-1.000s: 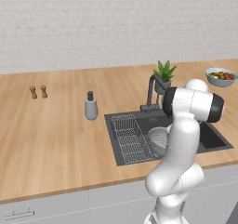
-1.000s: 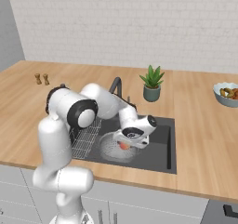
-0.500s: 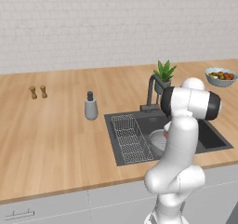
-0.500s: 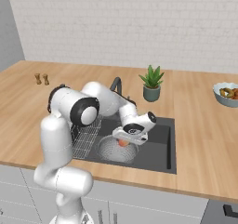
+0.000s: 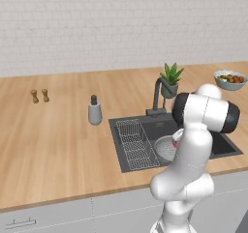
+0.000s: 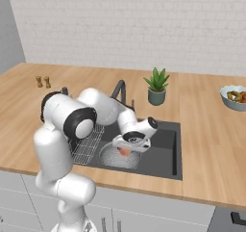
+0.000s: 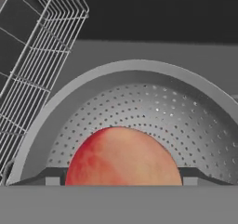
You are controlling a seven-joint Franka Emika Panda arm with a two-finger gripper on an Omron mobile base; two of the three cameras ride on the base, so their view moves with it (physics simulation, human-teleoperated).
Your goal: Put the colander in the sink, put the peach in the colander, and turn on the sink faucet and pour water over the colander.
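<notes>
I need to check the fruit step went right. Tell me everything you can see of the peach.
The peach is a round fruit, orange-red with a paler, yellowish patch on top and a smooth, faintly mottled skin. It is held between the pincer's fingers, above the colander's perforated grey bowl, and the colander stands in the sink beside the wire rack. In the right base view it shows as a small red spot at the tip of the pincer, which holds it.
</notes>
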